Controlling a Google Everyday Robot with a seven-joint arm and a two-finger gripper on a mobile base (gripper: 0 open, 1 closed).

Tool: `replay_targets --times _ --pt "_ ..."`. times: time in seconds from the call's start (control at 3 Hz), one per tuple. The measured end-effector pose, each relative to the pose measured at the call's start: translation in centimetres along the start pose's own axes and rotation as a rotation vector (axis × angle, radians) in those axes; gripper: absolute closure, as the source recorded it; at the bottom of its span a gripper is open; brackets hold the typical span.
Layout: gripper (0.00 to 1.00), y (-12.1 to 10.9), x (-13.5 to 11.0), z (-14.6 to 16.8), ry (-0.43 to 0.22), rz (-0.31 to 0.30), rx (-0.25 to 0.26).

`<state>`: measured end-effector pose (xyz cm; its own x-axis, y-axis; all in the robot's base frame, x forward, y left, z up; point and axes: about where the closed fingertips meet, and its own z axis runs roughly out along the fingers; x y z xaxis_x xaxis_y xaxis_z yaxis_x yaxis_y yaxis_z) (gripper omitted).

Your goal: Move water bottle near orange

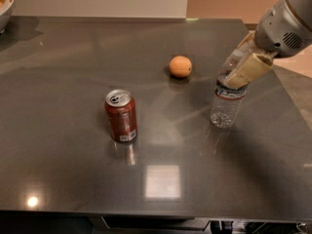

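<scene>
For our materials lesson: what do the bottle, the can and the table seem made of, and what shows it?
The bottle is probably clear plastic: its ribbed wall is see-through. The gripper clasps its upper part, over the right of the table. The can is likely metal: silver top, glossy red sides. The table is dark, polished, reflecting lights; stone or laminate, unclear.

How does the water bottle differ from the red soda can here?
The water bottle is clear; the soda can is red and opaque. Both stand upright. The gripper, at the right of the table, grips the water bottle's upper part; nothing touches the soda can. Both are drink containers.
</scene>
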<state>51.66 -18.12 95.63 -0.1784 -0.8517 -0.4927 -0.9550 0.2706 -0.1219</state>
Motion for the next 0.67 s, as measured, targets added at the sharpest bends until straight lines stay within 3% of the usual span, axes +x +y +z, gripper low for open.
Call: replay_targets --times 0.67 --pt "1.0 -6.0 -2.7 1.6 -0.03 -0.015 0.081"
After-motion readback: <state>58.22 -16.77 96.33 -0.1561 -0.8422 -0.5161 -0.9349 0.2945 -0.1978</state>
